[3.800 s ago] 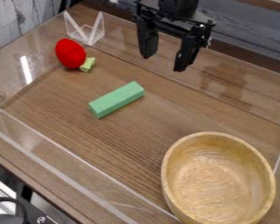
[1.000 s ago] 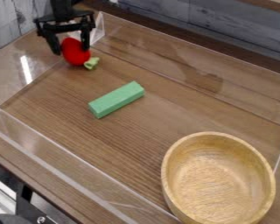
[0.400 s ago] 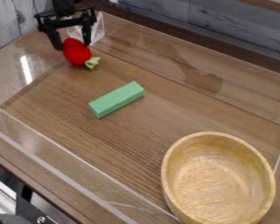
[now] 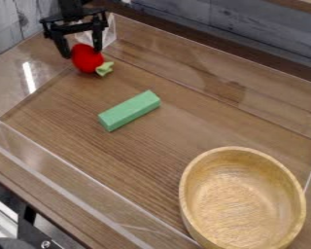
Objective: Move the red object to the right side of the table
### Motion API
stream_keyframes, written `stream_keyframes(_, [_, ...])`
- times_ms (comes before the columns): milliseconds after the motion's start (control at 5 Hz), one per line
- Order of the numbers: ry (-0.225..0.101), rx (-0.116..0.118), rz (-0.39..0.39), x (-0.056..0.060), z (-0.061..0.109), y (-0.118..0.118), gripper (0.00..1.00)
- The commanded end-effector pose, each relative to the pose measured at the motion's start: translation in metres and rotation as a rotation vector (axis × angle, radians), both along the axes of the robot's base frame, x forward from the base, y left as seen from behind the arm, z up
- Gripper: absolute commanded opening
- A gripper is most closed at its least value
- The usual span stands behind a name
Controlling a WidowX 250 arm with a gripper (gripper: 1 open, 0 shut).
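The red object [image 4: 86, 59], a small rounded toy fruit with a pale green leafy end [image 4: 105, 69], lies on the table [image 4: 210, 117] near its far left corner. My gripper [image 4: 77, 41] hangs right over it, black fingers pointing down on either side of its upper part. The jaws stand open and the fruit rests on the wood.
A green rectangular block [image 4: 128, 110] lies slanted near the middle of the table. A round wooden bowl [image 4: 243, 201] fills the near right corner. Low clear acrylic walls [image 4: 67, 160] edge the tabletop.
Since the earliest frame my gripper has travelled from the back centre to the far left, over the red fruit. Over the last second it has barely shifted.
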State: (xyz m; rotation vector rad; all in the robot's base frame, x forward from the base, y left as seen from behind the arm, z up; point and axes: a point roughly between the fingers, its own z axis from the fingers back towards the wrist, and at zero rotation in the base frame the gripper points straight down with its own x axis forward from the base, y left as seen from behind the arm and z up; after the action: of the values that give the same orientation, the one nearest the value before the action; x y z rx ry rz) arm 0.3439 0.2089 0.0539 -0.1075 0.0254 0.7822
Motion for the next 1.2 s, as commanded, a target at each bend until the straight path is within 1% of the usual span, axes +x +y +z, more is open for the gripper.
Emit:
stream_keyframes(0, [-0.061,0.034,-0.002,0.009,0.025,0.004,1.00])
stream_keyframes(200, [-0.054,0.029,-0.029,0.017,0.018,-0.003,0.00])
stream_keyframes(400, [-0.040,0.017,-0.079,0.022,0.014,-0.021,0.00])
stream_keyframes(600, [-0.036,0.019,-0.115,0.025,0.005,-0.033,0.00])
stream_keyframes(800, [-0.042,0.029,-0.103,0.028,-0.005,-0.029,0.00])
stream_keyframes(1000, [-0.045,0.038,-0.096,0.028,-0.014,-0.026,0.00])
